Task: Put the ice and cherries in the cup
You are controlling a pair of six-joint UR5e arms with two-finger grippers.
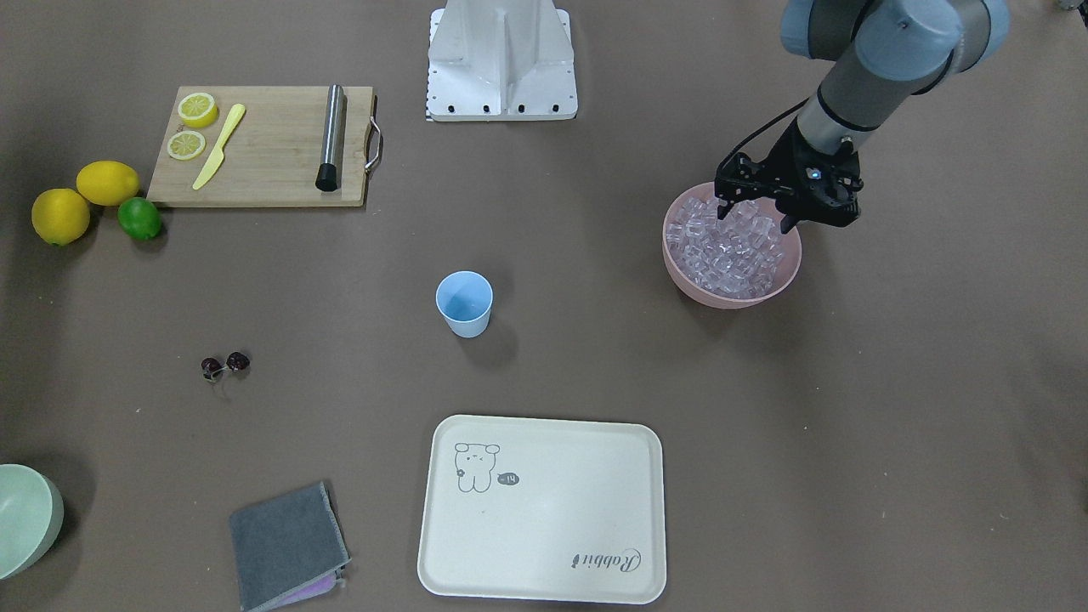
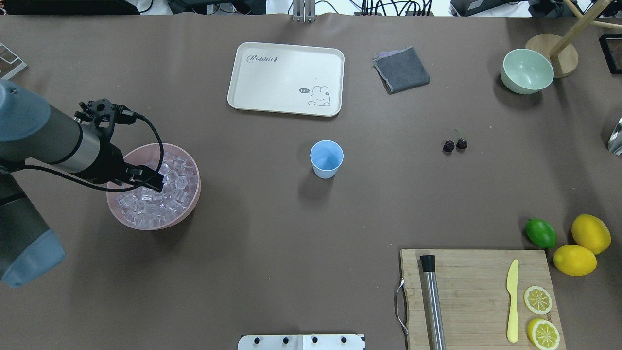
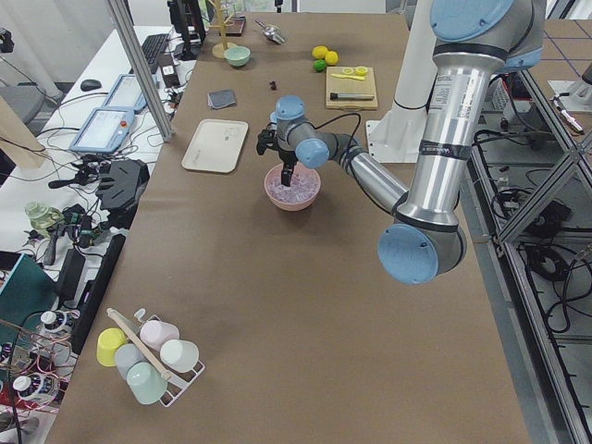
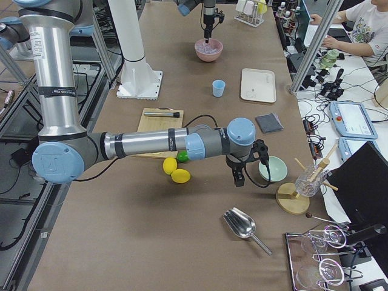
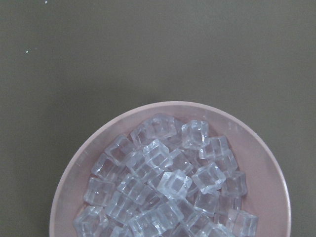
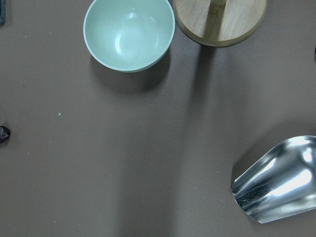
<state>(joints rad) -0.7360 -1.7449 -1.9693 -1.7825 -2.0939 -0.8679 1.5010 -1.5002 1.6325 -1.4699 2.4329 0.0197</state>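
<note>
Black left claw [image 1: 754, 219] hangs over the pink bowl [image 1: 731, 297], jaws apart, tips still a little above the ice [image 1: 722, 251]. I see nothing held. The wrist view shows cubes heaped loosely, faces at all angles.

Risks as I judge them:
- The cubes are clear and look slick. A pinch on a tilted face could squirt the cube out, or grab two and shed one in transit.
- Driving the tips deep may wedge them between cubes and shove or tip the bowl, which sits loose toward the desk's left end.
- The cup [image 1: 464, 303] stands near the middle of the desk, well apart from the bowl, and looks empty. It's a long carry to a narrow mouth in light plastic. A low approach could knock it over, and an off-centre release could bounce the cube off the rim.
- The cherries [image 1: 225, 366] lie on the desk's right half, well apart from the cup. They're small with thin stems, so a nudge could roll them.

Right claw [image 4: 239, 176] shows only in the side view, near the green bowl [image 4: 274, 168] and metal scoop [image 4: 242, 225]. It's open.
</note>
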